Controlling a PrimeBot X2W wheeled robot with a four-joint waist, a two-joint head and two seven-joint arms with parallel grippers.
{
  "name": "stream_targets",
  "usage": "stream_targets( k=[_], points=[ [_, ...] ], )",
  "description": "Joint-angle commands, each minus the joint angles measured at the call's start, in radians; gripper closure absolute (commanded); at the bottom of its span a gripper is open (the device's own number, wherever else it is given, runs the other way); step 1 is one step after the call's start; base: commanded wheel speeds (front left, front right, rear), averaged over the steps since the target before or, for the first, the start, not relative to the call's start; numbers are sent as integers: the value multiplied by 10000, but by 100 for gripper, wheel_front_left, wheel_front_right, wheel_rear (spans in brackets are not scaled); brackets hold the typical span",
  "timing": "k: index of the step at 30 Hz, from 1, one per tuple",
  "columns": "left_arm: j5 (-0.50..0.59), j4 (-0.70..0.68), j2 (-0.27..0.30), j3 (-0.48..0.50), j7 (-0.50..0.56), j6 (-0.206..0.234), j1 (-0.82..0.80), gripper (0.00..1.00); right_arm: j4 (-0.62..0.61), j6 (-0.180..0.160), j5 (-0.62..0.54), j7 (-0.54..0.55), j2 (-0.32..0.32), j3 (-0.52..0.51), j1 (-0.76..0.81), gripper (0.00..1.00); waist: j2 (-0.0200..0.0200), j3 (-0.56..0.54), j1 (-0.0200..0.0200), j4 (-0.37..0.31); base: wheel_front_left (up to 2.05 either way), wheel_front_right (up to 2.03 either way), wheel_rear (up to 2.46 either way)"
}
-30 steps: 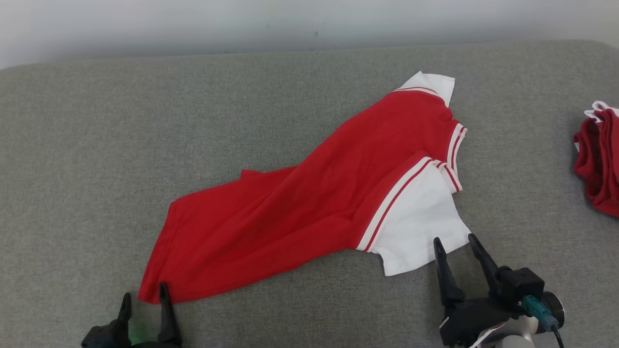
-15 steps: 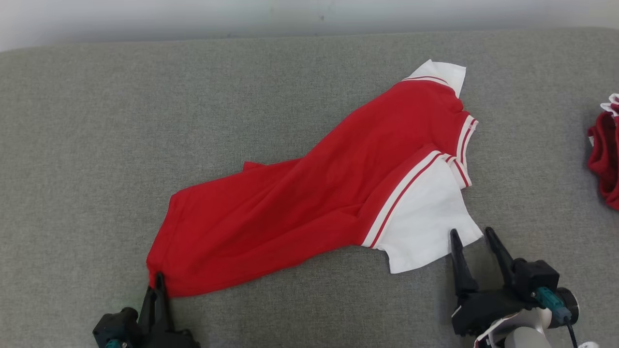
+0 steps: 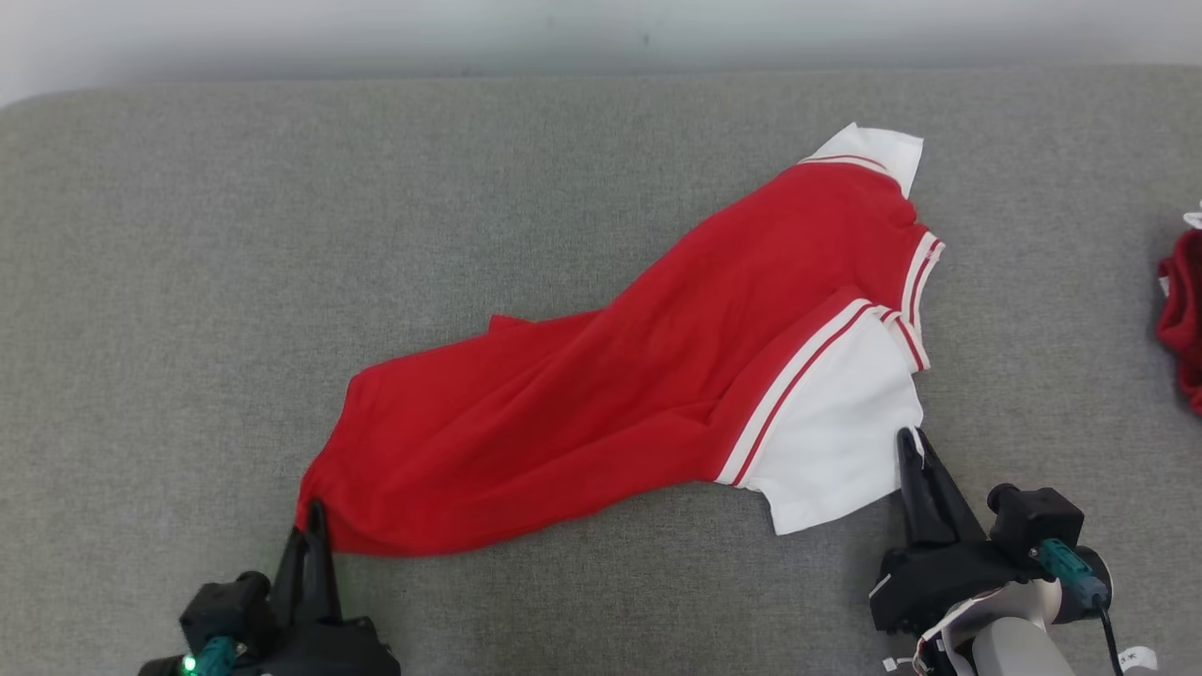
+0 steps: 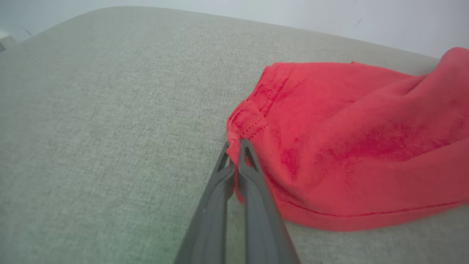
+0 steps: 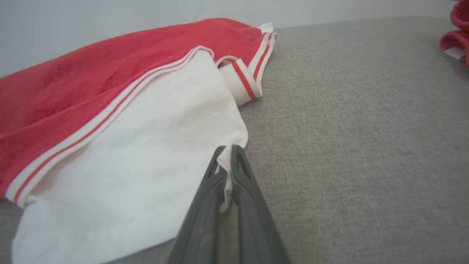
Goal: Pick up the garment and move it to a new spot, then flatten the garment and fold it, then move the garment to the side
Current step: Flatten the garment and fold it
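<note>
Red-and-white garment [image 3: 601, 413] stretched diagonally over a grey fabric surface [image 3: 188, 282], red hem end at near left, white sleeve [image 3: 836, 441] and striped collar towards far right. At near left, left pincer [image 3: 315, 512] with fingers pressed together on the hem corner [image 4: 242, 124], cloth bunched at the tips. At near right, right pincer [image 3: 908, 439] likewise clamped, gripping the sleeve's right-hand corner.

From the head: whole length of the garment between the two grips, a second red heap [image 3: 1185, 319] well apart at the right edge, and a pale wall [image 3: 376, 38] beyond the surface.

From the left wrist: close look at the stitched hem fold caught between the dark fingers, a detail too small to read from above.

From the right wrist: thin edge of white cloth drawn up between the fingertips, red-and-white trim bands along the sleeve seam, the heap far off to the right.

Middle of the garment resting on the surface. Lift at either gripped corner hard to judge.
</note>
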Motion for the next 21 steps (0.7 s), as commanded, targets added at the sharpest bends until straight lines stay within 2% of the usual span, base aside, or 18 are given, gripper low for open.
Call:
stream_targets(
  k=[1, 6, 10, 16, 21],
  points=[
    [110, -310, 15, 160, -29, -76, 130, 100, -312, -24, 166, 1, 41, -3, 118, 100, -1, -357, -1, -104, 0, 0, 0],
    [468, -1209, 16, 563, -29, -319, 87, 100, -1225, -24, 544, 1, 46, -56, 46, 100, -1, -1050, -1, -253, 0, 0, 0],
    [1069, -1946, 138, 1000, -29, -730, -207, 100, -2103, -24, 915, 1, -187, 186, -409, 100, -1, -1992, -1, -403, 0, 0, 0],
    [1730, -2555, 1063, 1218, -28, -1170, -1676, 100, -3130, -26, 1275, 1, -853, 435, -1936, 100, -1, -2933, -1, -538, 0, 0, 0],
    [1897, -2341, 2038, 1096, -28, -1363, -3496, 100, -3228, -26, 1422, 1, -1527, 774, -3654, 100, -1, -3403, -1, -575, 0, 0, 0]
  ],
)
